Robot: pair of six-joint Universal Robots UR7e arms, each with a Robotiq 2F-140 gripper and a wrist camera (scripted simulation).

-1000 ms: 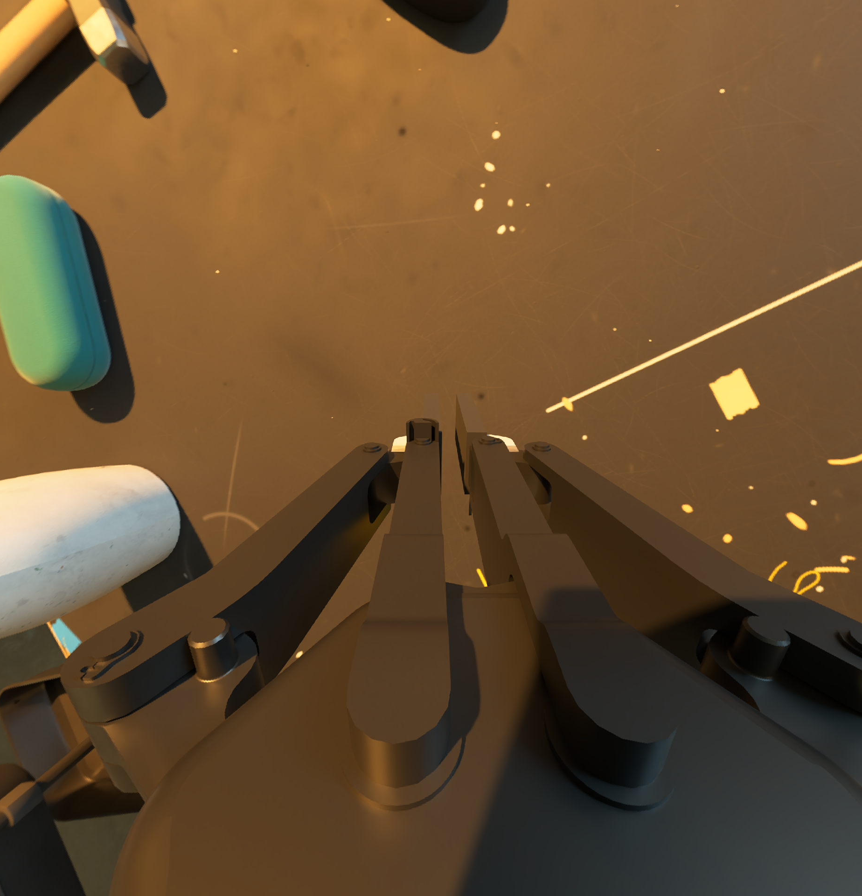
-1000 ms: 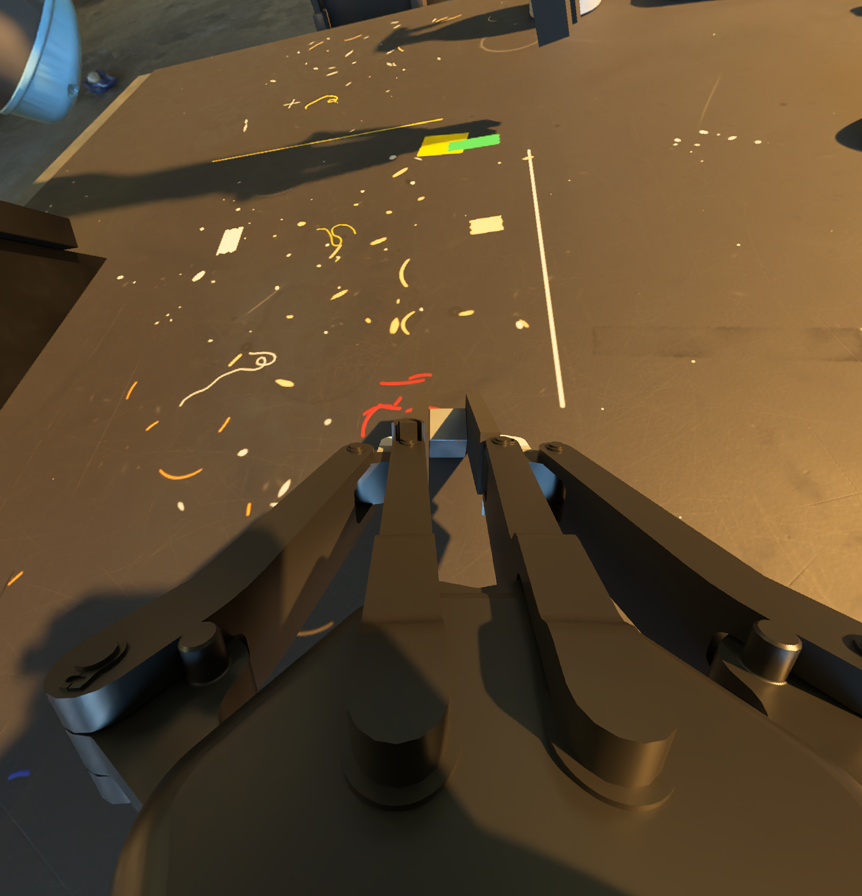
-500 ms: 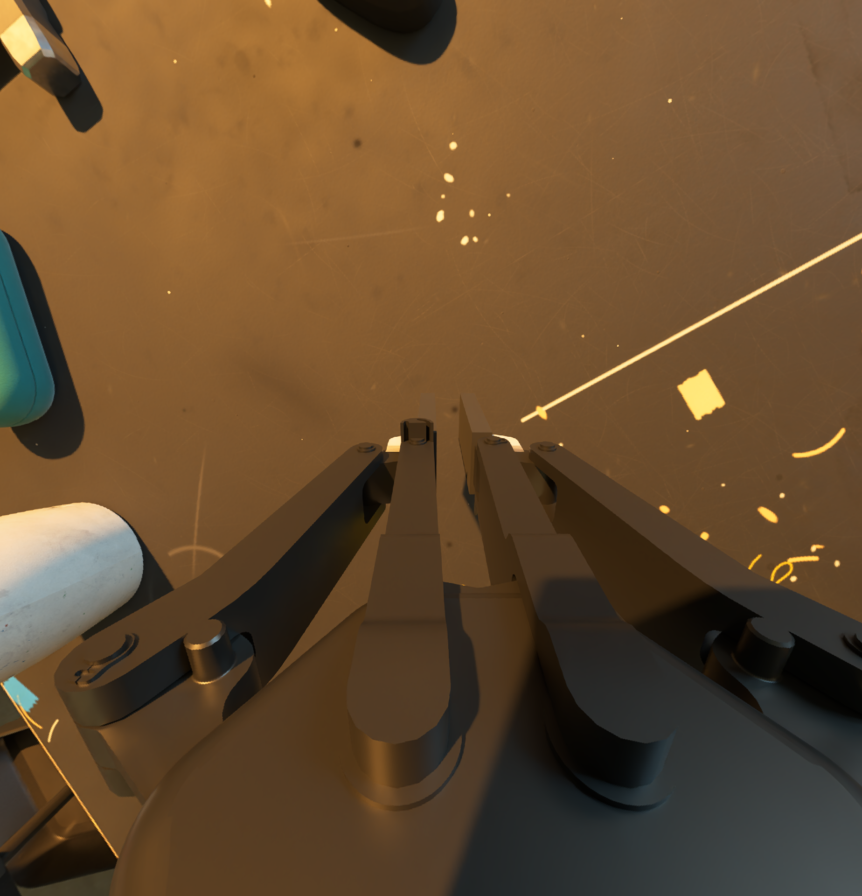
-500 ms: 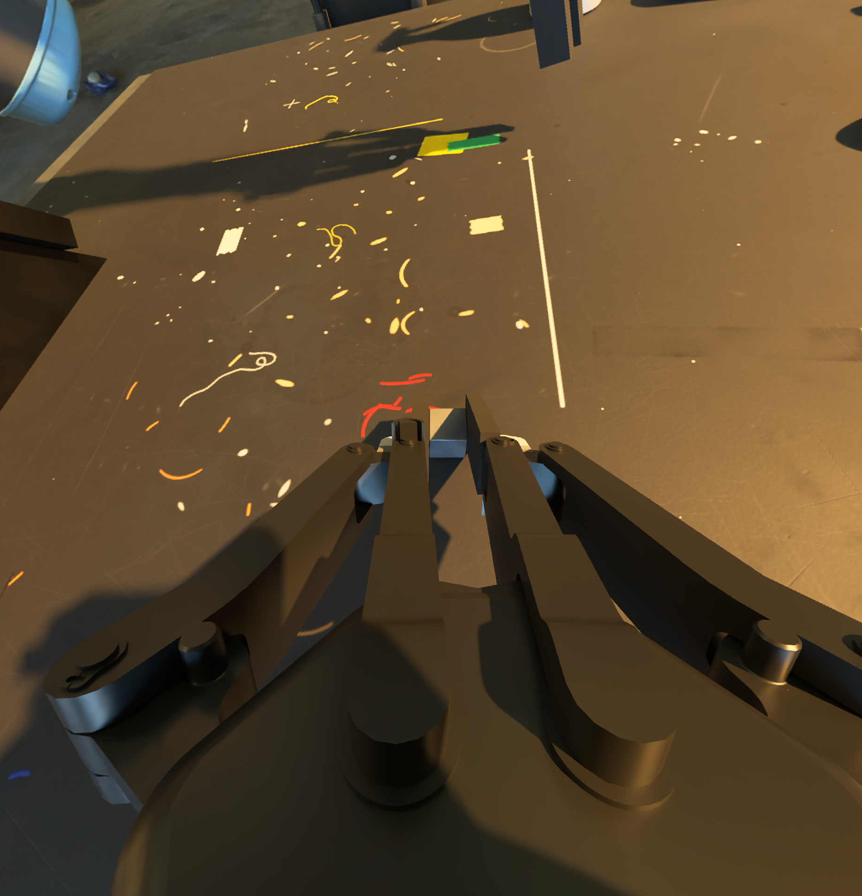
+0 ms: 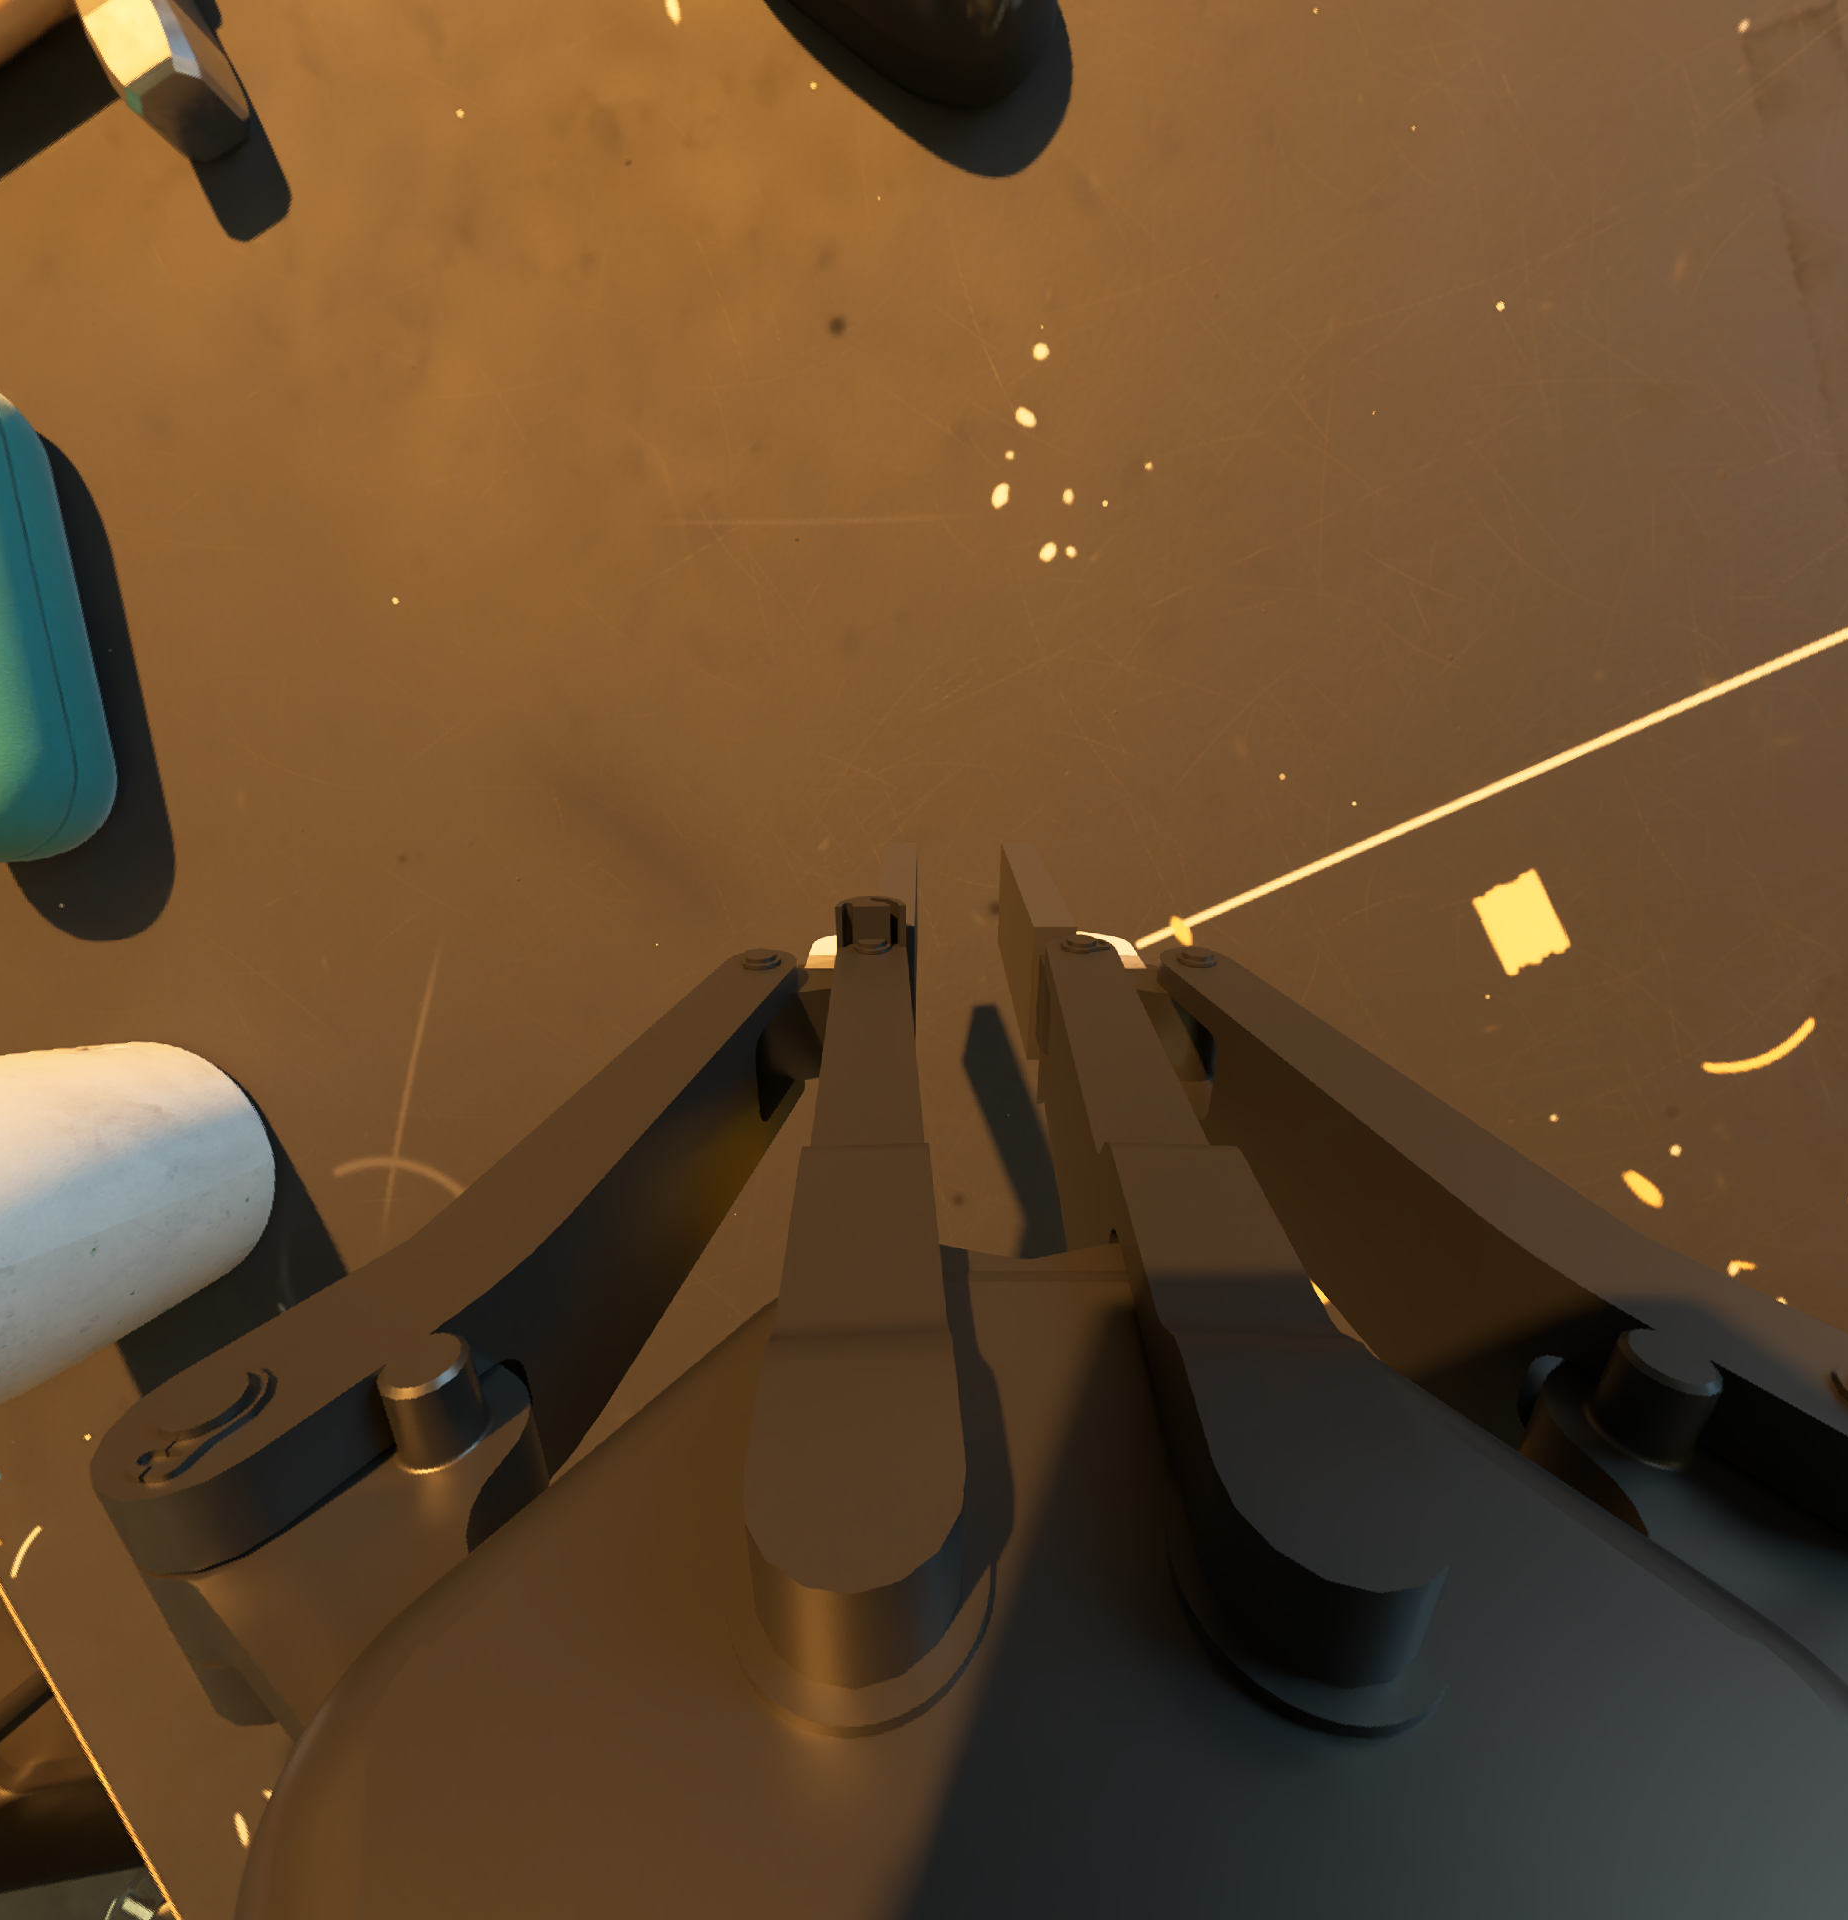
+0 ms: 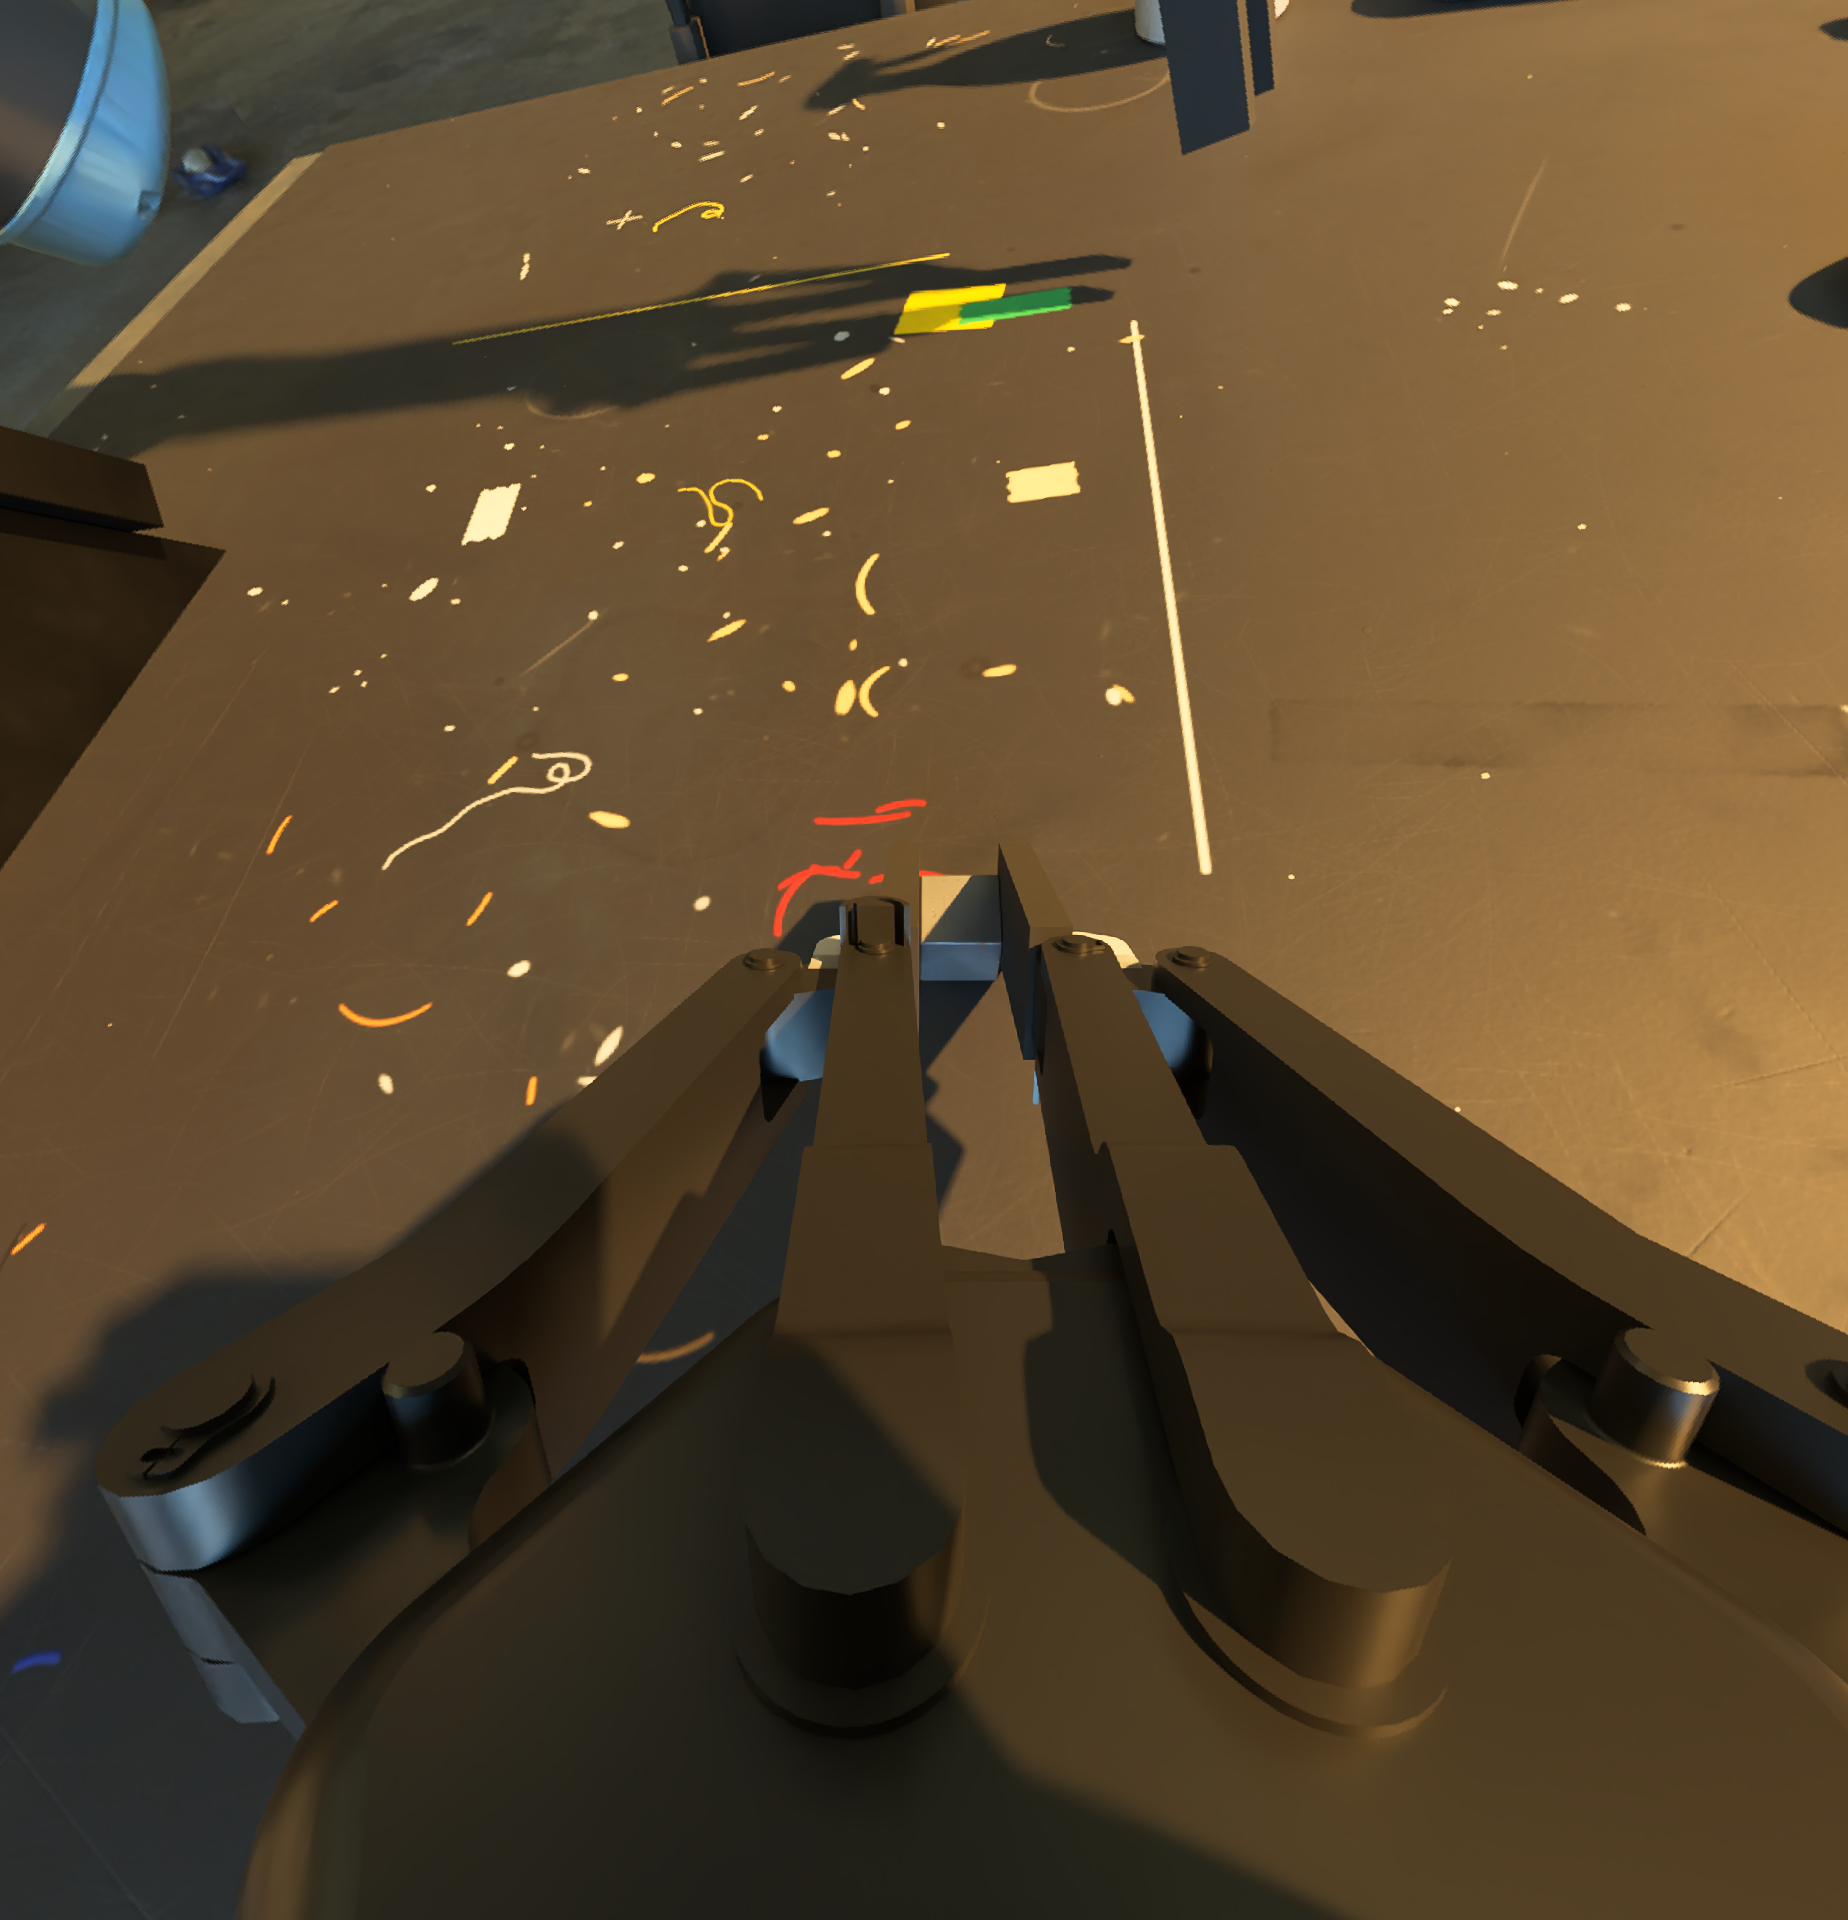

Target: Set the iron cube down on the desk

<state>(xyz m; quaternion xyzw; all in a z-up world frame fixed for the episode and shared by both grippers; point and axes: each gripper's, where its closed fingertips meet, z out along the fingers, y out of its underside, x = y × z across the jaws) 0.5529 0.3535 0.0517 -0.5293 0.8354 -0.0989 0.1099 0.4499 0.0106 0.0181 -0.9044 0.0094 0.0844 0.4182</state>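
Two grippers over one scuffed brown desk (image 6: 1522,987), lit warm from the side. Right gripper (image 6: 959,883) pinching the iron cube (image 6: 959,914), a small grey metal block, between both fingertips; cube at the very tips, low over the desk beside some red scribbles (image 6: 847,842), contact with the surface impossible to judge from here. Scattered across the desk ahead: yellow and orange paint flecks, a long pale line (image 6: 1169,603), a cream tape patch (image 6: 1042,482), a second cream patch (image 6: 491,512) to the left, a yellow-and-green strip (image 6: 977,308) lying partly in a long arm-shaped shadow. Far top left, beyond the desk edge, a blue-rimmed round shape (image 6: 78,135), cut off by the frame. Top centre, a dark upright slab (image 6: 1211,73).

Left gripper (image 5: 956,883) with fingers drawn near each other, a narrow slot of bare desk showing between the tips, nothing held. Left of it, a teal rounded case (image 5: 26,644) lying flat, and below that a white cylinder end (image 5: 99,1195), both partly cropped. Top left, a wooden-handled tool with a metal head (image 5: 161,73); top centre, a dark rounded object (image 5: 920,62) casting a heavy shadow. To the right, a thin bright line (image 5: 1522,774) and a yellow patch (image 5: 1519,922) on the surface.
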